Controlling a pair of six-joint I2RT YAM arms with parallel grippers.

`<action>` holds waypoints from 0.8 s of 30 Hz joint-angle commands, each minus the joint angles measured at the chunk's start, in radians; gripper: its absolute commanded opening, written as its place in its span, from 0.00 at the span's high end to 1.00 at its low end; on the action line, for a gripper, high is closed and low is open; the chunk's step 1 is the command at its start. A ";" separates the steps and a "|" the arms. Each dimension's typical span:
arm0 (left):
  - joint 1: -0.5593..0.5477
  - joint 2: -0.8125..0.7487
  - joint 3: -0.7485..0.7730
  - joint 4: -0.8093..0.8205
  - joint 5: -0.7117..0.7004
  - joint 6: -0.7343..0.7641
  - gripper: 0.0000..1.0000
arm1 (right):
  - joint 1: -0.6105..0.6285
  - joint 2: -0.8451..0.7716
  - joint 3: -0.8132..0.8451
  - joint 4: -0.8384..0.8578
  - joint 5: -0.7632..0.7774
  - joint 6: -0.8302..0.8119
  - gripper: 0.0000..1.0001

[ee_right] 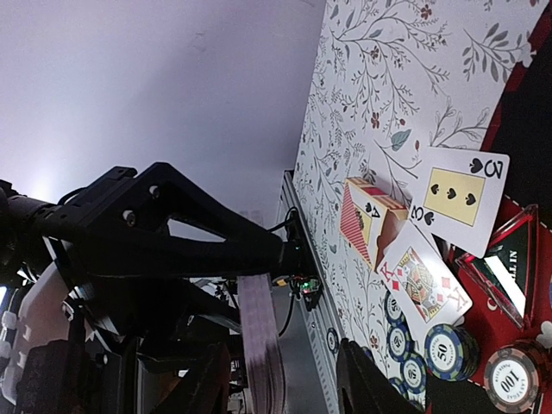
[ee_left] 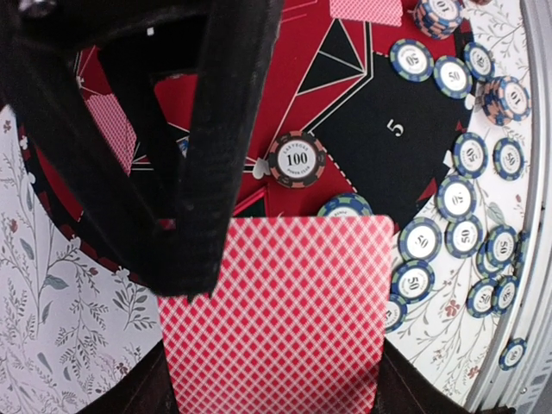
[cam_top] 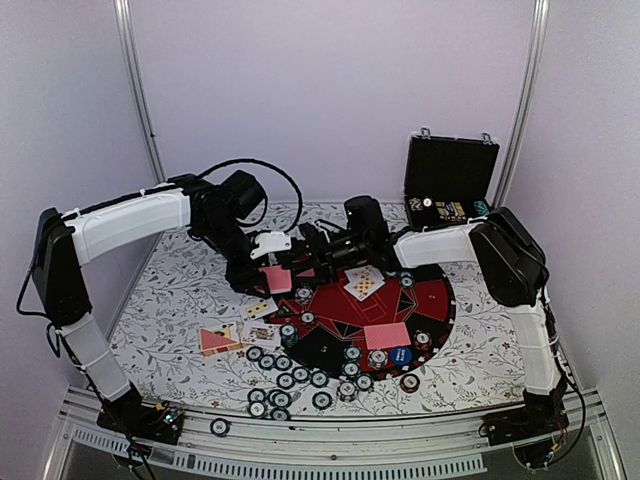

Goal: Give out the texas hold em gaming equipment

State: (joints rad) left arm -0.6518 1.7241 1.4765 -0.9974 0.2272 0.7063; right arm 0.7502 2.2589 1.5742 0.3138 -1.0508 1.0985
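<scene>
- Roughly, the deal looks partway through. The left pincer (cam_top: 268, 258) hangs over the middle of the desk (cam_top: 180, 280) with a red-backed deck (ee_left: 276, 319) in the air. I judge it clamped on that deck, though the contact sits at the frame's bottom edge.
- The right pincer (ee_right: 285, 371) meets it there. Its fingers stand apart on either side of the deck's edge, with gaps showing, so it is not gripping.
- Already laid out: a three of spades (ee_right: 461, 194) and a king (ee_right: 423, 280) lie face up between the mat (cam_top: 432, 296) and the left edge. On the mat itself are a face-up pair (cam_top: 363, 283) and a red-backed pile (cam_top: 387, 335).
- The chips (cam_top: 285, 380) lie mostly in one loose scatter along the near edge, with a few stacks and a blue disc (cam_top: 400, 355) on the mat's near side. Sharing them out seems largely undone.
- The case (cam_top: 450, 170) stands open at the far right corner with items inside, too small to name.
</scene>
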 commanded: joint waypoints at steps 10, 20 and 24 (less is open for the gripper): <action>0.003 0.013 0.046 -0.010 -0.007 -0.011 0.52 | 0.059 0.074 0.134 -0.079 0.023 -0.031 0.54; 0.003 0.016 0.051 -0.015 -0.004 -0.014 0.52 | 0.066 0.085 0.138 -0.112 0.034 -0.055 0.56; 0.002 0.012 0.046 -0.017 -0.010 -0.014 0.52 | 0.050 0.073 0.100 -0.119 0.042 -0.066 0.62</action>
State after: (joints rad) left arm -0.6518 1.7351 1.5005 -1.0138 0.2150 0.7021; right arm 0.8112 2.3226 1.6932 0.2234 -1.0267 1.0554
